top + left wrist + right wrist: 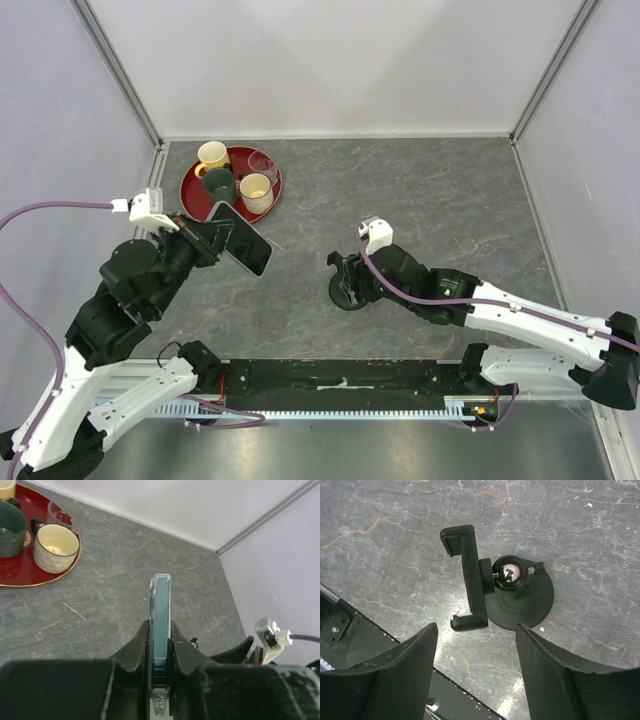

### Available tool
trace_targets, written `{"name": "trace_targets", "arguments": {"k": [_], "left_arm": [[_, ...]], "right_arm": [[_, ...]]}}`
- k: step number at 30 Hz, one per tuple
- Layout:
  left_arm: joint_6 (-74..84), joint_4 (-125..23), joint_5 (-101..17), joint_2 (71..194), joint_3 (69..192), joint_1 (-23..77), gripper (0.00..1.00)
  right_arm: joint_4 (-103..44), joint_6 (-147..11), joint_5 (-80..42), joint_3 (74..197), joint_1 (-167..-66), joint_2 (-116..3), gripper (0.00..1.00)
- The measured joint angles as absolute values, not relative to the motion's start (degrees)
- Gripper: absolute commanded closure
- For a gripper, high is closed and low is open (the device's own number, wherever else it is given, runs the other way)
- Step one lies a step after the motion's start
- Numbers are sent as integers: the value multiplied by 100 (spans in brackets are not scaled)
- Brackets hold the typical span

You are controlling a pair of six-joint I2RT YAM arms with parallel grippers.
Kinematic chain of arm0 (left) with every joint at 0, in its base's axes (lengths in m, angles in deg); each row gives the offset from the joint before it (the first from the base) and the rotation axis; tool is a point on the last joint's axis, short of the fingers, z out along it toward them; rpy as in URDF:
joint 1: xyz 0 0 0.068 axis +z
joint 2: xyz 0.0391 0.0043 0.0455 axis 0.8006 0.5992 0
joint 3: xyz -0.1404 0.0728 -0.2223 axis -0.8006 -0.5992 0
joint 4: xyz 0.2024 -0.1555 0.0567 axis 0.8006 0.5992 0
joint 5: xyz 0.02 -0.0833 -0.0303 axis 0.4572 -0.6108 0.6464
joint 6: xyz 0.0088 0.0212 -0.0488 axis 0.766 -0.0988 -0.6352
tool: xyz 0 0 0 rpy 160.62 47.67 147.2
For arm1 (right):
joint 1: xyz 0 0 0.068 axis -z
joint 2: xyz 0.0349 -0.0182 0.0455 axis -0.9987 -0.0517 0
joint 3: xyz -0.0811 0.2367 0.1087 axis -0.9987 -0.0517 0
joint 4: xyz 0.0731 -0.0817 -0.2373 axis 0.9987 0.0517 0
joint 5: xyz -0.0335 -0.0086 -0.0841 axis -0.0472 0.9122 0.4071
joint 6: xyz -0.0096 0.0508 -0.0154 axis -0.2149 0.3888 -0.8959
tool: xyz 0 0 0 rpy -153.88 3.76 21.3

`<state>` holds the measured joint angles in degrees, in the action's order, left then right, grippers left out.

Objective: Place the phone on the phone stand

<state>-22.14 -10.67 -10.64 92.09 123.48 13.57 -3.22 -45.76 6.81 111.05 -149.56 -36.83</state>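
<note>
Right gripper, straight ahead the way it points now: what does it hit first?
Probably the phone stand: it lies dead ahead of the right gripper, centred between the open jaws. Depth unclear.

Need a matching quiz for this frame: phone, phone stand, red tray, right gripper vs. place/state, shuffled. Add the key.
Things:
1. phone
2. phone stand
3. red tray
4. right gripper

Place or state:
A. open, just above the stand
B. far left of the table, carrying cups
C. clamped edge-on by the left gripper
D. standing on the table, bracket empty

Pairs: 1-C, 2-D, 3-B, 4-A
</note>
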Motion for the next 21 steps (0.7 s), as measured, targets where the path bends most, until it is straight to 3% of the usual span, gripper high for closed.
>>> {"name": "trace_targets", "arguments": {"k": [6,13,15,18,21], "left_arm": [[-2041,-1194,-1674,9502,12322,1357,98],[-1851,-1305,-2141,9856,12320,1357,98],[-1792,-1338,-2266,9941,12320,1357,98],[-1671,-1421,-2506,10077,12316,1357,98],[-1549,-1627,-2799,10197,12235,1357,98]], "right_arm": [[-371,-4628,1030,11146,-14956,-3899,43],[-593,-5118,1111,11144,-14984,-3884,79],[-600,-5280,1089,11120,-14982,-3857,83],[-622,-5559,976,11019,-14982,-3731,98],[-618,-5887,797,10934,-14973,-3569,100]]}}
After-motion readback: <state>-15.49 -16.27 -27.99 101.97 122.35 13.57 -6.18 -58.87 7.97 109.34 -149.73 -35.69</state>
